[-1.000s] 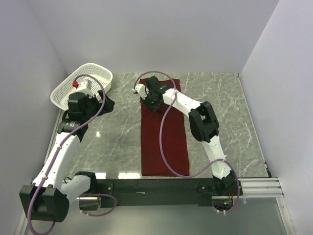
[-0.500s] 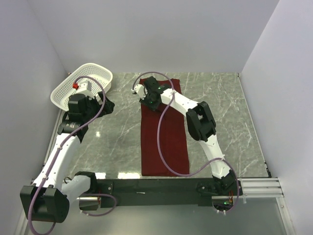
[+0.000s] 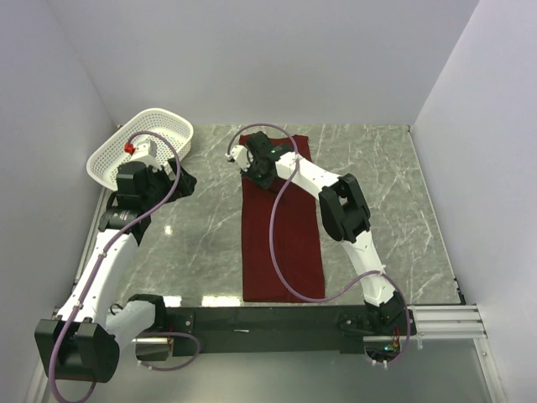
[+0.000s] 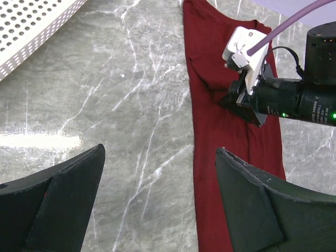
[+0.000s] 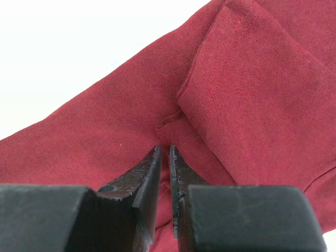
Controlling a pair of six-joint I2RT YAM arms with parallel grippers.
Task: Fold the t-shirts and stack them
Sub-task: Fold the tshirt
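Fabric at the far end of the maroon t-shirt (image 3: 281, 239), laid as a long strip on the surface (image 3: 201, 243), is clamped by the right gripper (image 5: 165, 149). The left gripper (image 4: 157, 173) is held apart near the basket (image 3: 168, 122).

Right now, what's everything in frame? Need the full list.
dark red cloth t-shirt: one, maroon, folded into a long strip, mid-table, running near to far.
white perforated plastic basket: one, white, far-left corner.
grey marble-pattern table: one, grey with white veins, under the shirt.
purple cables: two, one looping along each arm.
left gripper: one, black fingers, open, above bare table left of the shirt.
right gripper: one, black fingers, shut on a fold at the shirt's far end.
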